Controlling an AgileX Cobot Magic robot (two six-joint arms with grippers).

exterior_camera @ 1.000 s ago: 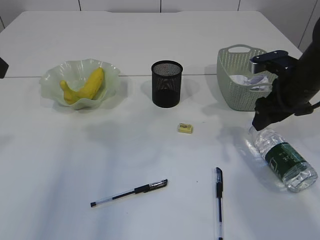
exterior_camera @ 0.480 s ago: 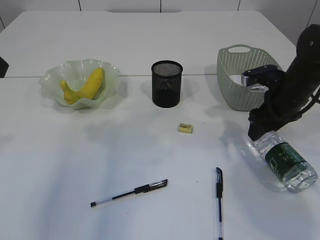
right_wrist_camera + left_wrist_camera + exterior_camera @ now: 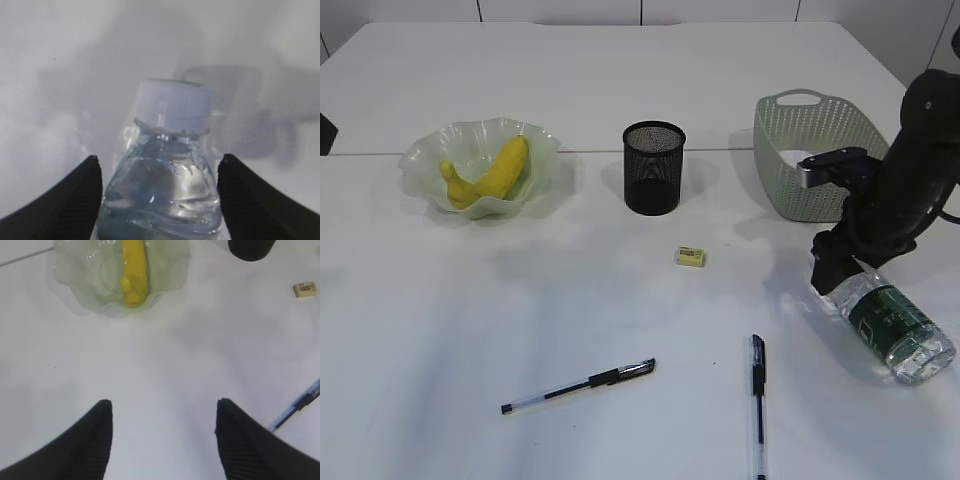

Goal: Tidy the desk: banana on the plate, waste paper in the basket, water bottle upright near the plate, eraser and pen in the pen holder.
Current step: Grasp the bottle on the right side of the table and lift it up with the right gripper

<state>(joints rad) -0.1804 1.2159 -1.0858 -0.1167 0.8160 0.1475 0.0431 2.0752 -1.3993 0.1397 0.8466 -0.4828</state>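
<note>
The water bottle (image 3: 892, 328) lies on its side on the desk (image 3: 620, 300) at the right, cap toward the basket. My right gripper (image 3: 828, 272) is open and low over its neck; in the right wrist view the fingers (image 3: 159, 165) straddle the bottle (image 3: 165, 180) without touching. The banana (image 3: 490, 175) lies in the plate (image 3: 420, 165). The pen holder (image 3: 653, 167) stands mid-table, the eraser (image 3: 690, 257) in front of it. Two pens (image 3: 578, 386) (image 3: 758, 400) lie near the front. White waste paper (image 3: 792, 156) shows inside the basket (image 3: 800, 180). My left gripper (image 3: 162, 407) is open and empty, out of the exterior view.
The left wrist view shows the plate (image 3: 75, 285) with the banana (image 3: 134, 270), the pen holder's base (image 3: 250, 247), the eraser (image 3: 304, 289) and a pen tip (image 3: 295, 410). A seam (image 3: 360, 153) crosses the desk behind the plate.
My right gripper has come down and slightly left from beside the basket onto the neck end of the lying bottle. Nothing else has moved.
</note>
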